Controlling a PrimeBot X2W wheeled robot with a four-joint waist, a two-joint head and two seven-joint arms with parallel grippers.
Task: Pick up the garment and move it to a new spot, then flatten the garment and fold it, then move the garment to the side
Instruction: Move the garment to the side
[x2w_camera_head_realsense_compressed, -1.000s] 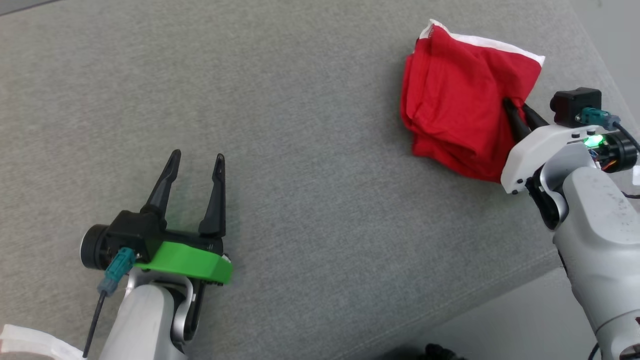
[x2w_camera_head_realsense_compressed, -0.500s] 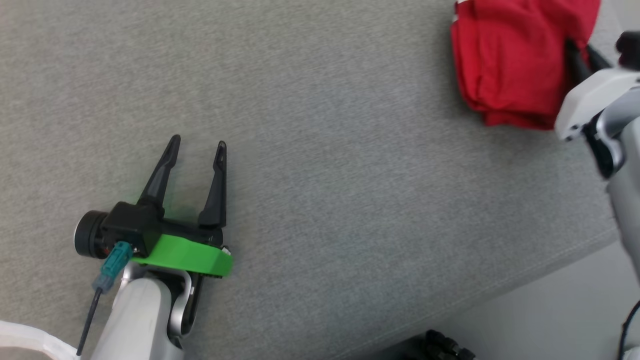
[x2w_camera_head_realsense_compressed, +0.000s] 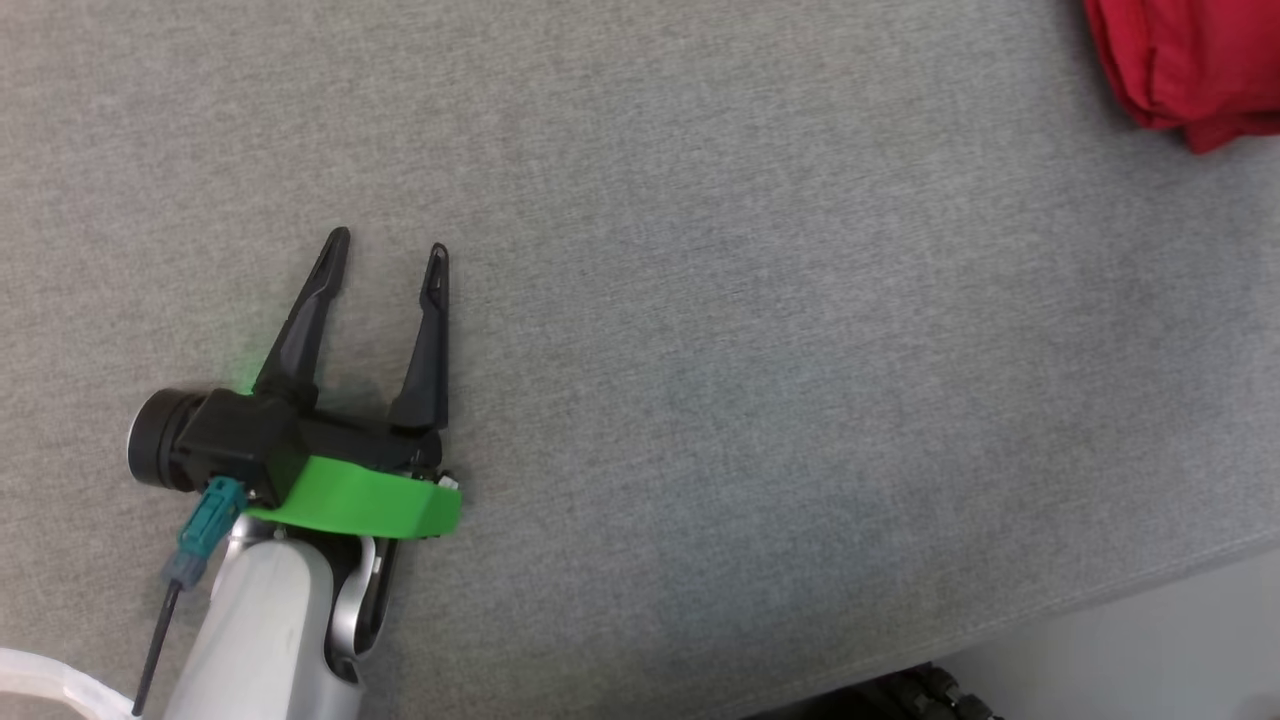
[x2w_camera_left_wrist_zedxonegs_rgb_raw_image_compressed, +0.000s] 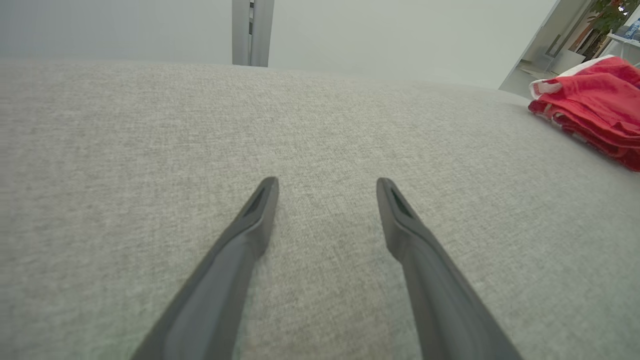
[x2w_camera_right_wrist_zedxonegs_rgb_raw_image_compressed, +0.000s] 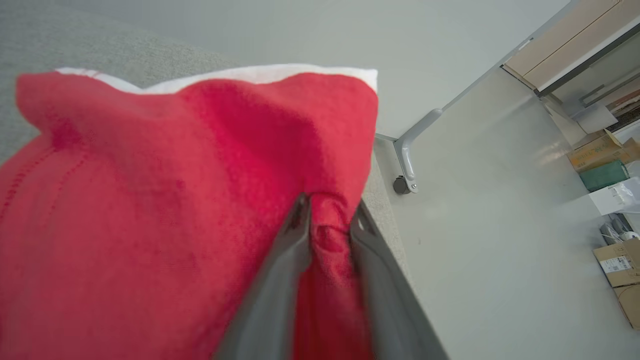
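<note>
Right gripper (x2w_camera_right_wrist_zedxonegs_rgb_raw_image_compressed: 331, 204) pinching red garment (x2w_camera_right_wrist_zedxonegs_rgb_raw_image_compressed: 150, 200), folded, white-edged

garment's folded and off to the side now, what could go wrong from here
1. A fold of the red garment sits between the fingers of the right end effector. If it backs away with cloth caught, the folded stack may get dragged open.
2. The garment lies close to the edge of the grey surface, with floor just beyond, so a tug that way might pull it off.
</note>
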